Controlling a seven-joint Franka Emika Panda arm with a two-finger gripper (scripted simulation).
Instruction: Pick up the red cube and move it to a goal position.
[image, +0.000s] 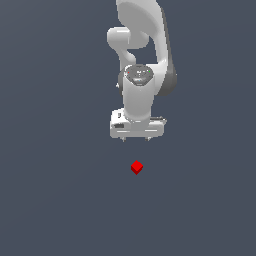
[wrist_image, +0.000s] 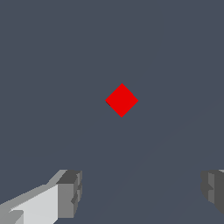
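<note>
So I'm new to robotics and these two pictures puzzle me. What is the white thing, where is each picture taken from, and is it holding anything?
The white thing is a simulated robot arm. At its lower end sits the claw, its grasping part. One picture comes from a camera off the arm and shows arm and scene together. The other comes from a camera on the wrist, looking past the two grey fingertips. On the plain grey surface lies one small red cube, seen with a corner toward the camera. The claw is open and holds nothing; the cube lies apart from it.
</note>
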